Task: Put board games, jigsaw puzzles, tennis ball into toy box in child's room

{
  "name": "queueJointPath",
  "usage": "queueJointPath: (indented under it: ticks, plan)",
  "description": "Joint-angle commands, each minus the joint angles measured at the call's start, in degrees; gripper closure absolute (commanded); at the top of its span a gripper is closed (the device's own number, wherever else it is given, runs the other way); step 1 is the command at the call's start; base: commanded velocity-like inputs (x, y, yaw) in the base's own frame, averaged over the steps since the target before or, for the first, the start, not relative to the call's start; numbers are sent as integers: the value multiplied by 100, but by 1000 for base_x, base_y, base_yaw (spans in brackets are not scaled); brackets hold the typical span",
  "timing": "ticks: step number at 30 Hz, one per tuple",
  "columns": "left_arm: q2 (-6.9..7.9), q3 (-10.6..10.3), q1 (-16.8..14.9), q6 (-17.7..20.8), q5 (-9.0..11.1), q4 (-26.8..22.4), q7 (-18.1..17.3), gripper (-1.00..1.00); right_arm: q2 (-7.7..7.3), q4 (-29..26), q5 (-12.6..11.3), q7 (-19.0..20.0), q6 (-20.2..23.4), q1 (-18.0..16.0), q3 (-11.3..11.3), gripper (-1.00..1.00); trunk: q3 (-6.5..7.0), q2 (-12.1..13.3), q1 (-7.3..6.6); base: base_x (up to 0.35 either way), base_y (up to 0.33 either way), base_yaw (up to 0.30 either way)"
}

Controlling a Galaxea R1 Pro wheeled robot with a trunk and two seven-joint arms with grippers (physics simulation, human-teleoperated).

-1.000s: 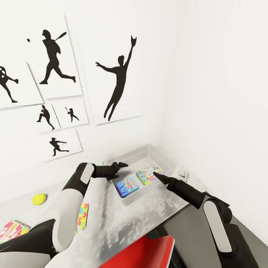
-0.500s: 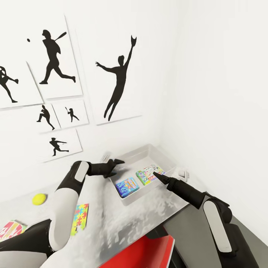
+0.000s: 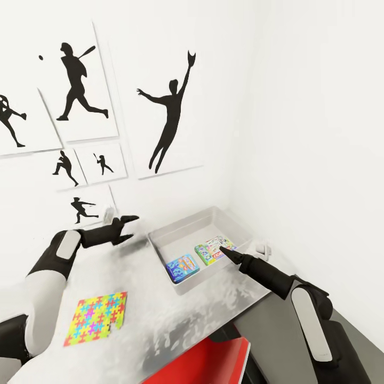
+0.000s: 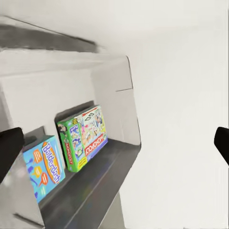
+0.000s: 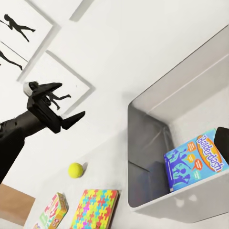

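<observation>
White table [image 3: 176, 314]: the left gripper [image 3: 126, 226], spread and empty, should be lowered flat onto the puzzle [image 3: 96, 318] at lower left.

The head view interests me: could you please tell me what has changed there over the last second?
The left gripper swung away from the toy box toward the wall posters, jaws open and empty, uncovering the jigsaw puzzle on the table. The right gripper and both board games in the box stayed put.
</observation>
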Motion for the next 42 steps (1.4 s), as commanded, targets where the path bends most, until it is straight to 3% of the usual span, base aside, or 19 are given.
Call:
queueJointPath:
  ticks: [1,4,8,12,15,21,33,42]
  plan:
    - [104,-11,-3,31,-47,2,-221,-100,2,-2,-17,9,41,-6,-8,-100,-12,-12,4,0,0,0]
    - [634,-350,31,31,-50,8,-1145,-100,4,-3,-17,9,41,-6,-5,-100,-12,-12,4,0,0,0]
    - [1192,-745,185,31,-70,25,-2244,-100,5,-1,-17,9,41,-6,-1,-100,-12,-12,4,0,0,0]
    - [1598,-862,576,26,-92,41,-3092,-100,5,-1,-13,9,41,-4,0,-100,-12,-12,4,0,0,0]
    - [1828,-886,842,-8,-95,52,-3405,-100,6,-1,-9,9,38,-3,5,-100,-12,-12,4,0,0,0]
    - [2030,-870,1165,-115,-69,58,-3634,-100,11,18,3,6,23,2,18,-100,-12,-12,4,0,0,0]
    - [2215,-857,1245,-149,-48,61,-3896,-100,23,49,9,0,-276,3,67,-100,-10,-12,4,-11,0,0]
    - [2255,-867,1248,-150,-44,58,-4025,-100,21,60,9,0,-300,3,69,-100,40,-12,4,-92,0,0]
